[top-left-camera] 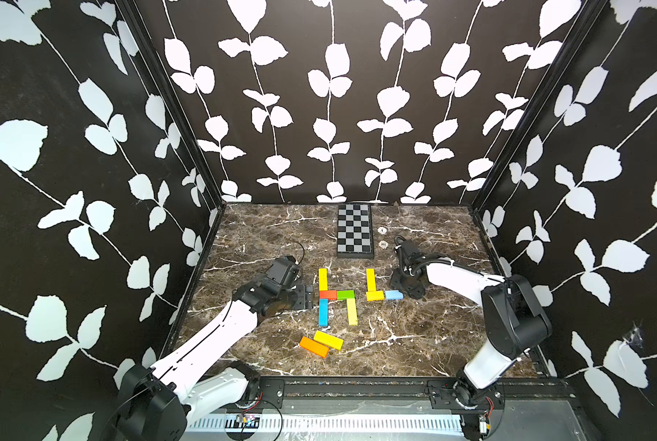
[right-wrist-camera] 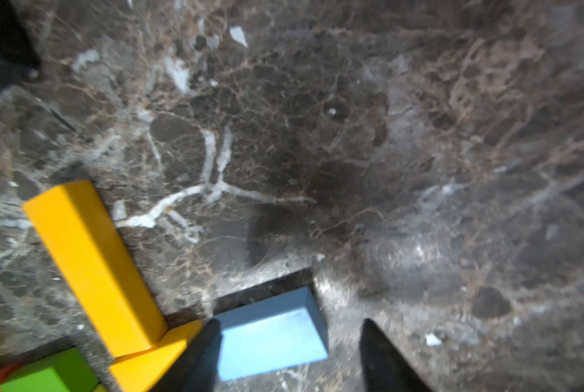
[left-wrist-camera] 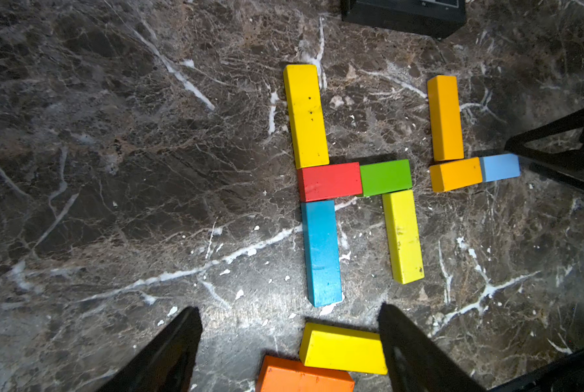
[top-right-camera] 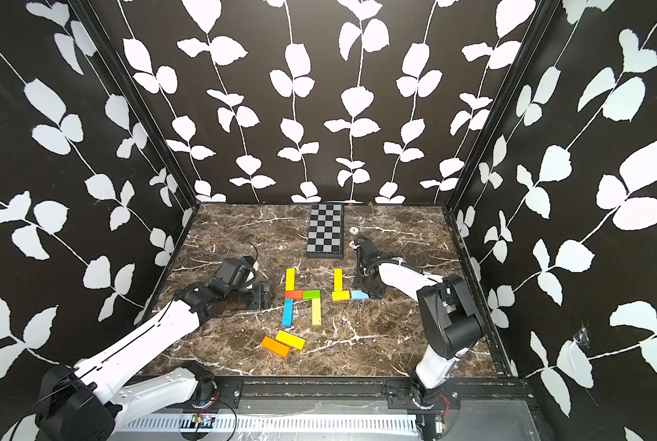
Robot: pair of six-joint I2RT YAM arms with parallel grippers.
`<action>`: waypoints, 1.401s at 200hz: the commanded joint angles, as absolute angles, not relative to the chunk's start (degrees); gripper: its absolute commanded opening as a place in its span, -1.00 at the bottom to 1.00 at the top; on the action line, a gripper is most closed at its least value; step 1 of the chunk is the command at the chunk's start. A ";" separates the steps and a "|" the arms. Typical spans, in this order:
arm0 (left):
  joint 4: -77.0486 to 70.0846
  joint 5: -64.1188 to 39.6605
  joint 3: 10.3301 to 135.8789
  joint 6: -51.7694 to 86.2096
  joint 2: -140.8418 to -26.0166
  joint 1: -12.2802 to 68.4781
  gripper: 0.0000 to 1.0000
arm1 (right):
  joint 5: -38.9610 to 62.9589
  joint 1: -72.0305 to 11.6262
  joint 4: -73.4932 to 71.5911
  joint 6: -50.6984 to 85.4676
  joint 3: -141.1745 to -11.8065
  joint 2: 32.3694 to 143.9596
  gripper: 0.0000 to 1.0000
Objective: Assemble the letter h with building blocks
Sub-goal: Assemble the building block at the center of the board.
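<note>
Brown marble tabletop (top-left-camera: 414, 343) between black leaf-print walls (top-left-camera: 319, 114), left end effector (left-wrist-camera: 287, 308) and right end effector (right-wrist-camera: 290, 320) both spread

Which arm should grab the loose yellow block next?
Left, probably. The left tool is open and right beside the loose yellow block; the right tool is away at the light blue block.

The orange block (left-wrist-camera: 304, 375) runs off the picture's edge at my left wrist. One finger (left-wrist-camera: 406, 353) of my left pincer (left-wrist-camera: 287, 305) covers an end of the yellow block (left-wrist-camera: 343, 351) beside it. My right wrist's view is smeared, and the green block (right-wrist-camera: 51, 371) is cropped there.
</note>
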State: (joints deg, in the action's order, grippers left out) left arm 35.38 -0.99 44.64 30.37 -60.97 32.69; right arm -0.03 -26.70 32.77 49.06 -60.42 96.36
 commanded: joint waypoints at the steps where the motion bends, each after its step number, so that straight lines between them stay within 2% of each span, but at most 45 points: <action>1: 35.88 0.38 44.65 30.71 -60.39 32.43 0.70 | -4.40 -30.98 37.85 41.71 -66.14 95.28 0.54; 7: 36.42 1.46 44.80 31.13 -60.42 32.45 0.70 | -6.43 -33.40 39.41 39.15 -67.43 95.75 0.64; 29: 38.80 4.69 45.03 32.73 -61.44 32.05 0.72 | -13.76 -40.40 43.95 34.62 -70.63 97.84 0.82; 63: 40.09 5.53 44.13 35.74 -62.64 29.62 0.72 | -21.39 -46.31 49.12 34.34 -74.39 102.08 0.91; 121: 39.23 3.54 42.50 36.84 -62.75 27.25 0.72 | -23.12 -47.99 49.68 33.86 -77.85 107.62 0.91; 205: 38.05 2.98 42.00 35.84 -63.43 27.17 0.71 | -19.85 -47.99 47.89 34.50 -80.06 111.45 0.90; 280: 37.62 2.46 41.84 35.27 -64.10 27.16 0.70 | -21.90 -47.07 48.51 37.01 -81.39 113.86 0.83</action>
State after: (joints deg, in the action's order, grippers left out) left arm 37.80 2.59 42.76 36.14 -64.51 27.53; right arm -20.58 -47.51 47.20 35.44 -79.77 113.27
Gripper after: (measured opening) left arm 0.853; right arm 0.920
